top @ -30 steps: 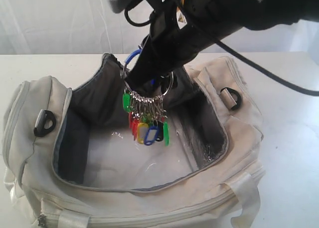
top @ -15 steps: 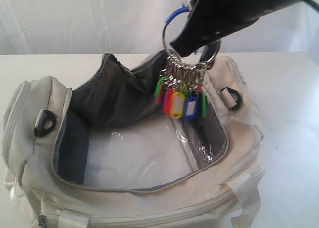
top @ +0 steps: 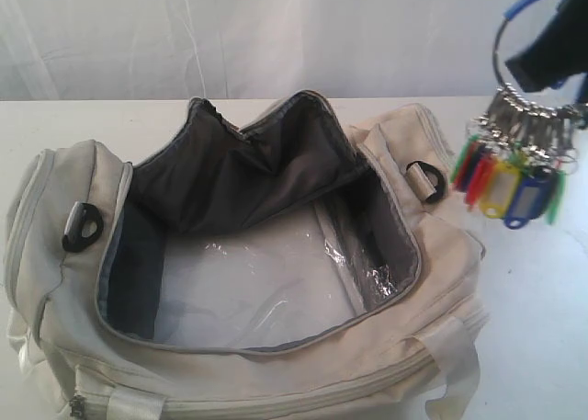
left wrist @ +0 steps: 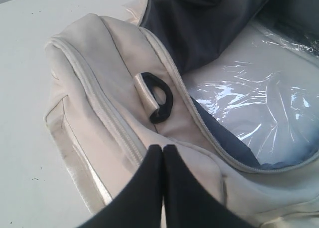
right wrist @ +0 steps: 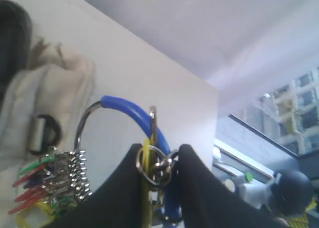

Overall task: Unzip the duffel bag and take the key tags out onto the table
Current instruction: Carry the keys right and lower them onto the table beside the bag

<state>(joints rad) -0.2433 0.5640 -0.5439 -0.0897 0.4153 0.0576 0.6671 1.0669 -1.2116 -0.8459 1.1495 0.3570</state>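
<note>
The cream duffel bag (top: pixel 83 282) lies unzipped on the white table (top: pixel 533 282), its dark lining (top: pixel 239 176) and clear plastic base (top: pixel 248 291) exposed. At the right edge of the exterior view my right gripper (top: pixel 551 52) holds the key tags (top: pixel 510 176) in the air, to the right of the bag above the table. They hang from a large ring with a blue sleeve. In the right wrist view the gripper (right wrist: pixel 158 158) is shut on the key tags' (right wrist: pixel 42 185) metal rings. My left gripper (left wrist: pixel 163 149) is shut and empty over the bag's (left wrist: pixel 99 88) end, near a black D-ring (left wrist: pixel 160 101).
A white curtain (top: pixel 276 34) backs the table. A second black D-ring (top: pixel 426 181) sits on the bag's right end. White tabletop (left wrist: pixel 30 48) shows beside the bag in the left wrist view.
The right gripper has lifted the key tags out of the bag's opening and carried them up and to the right, past the bag's right end. The bag has not moved.
</note>
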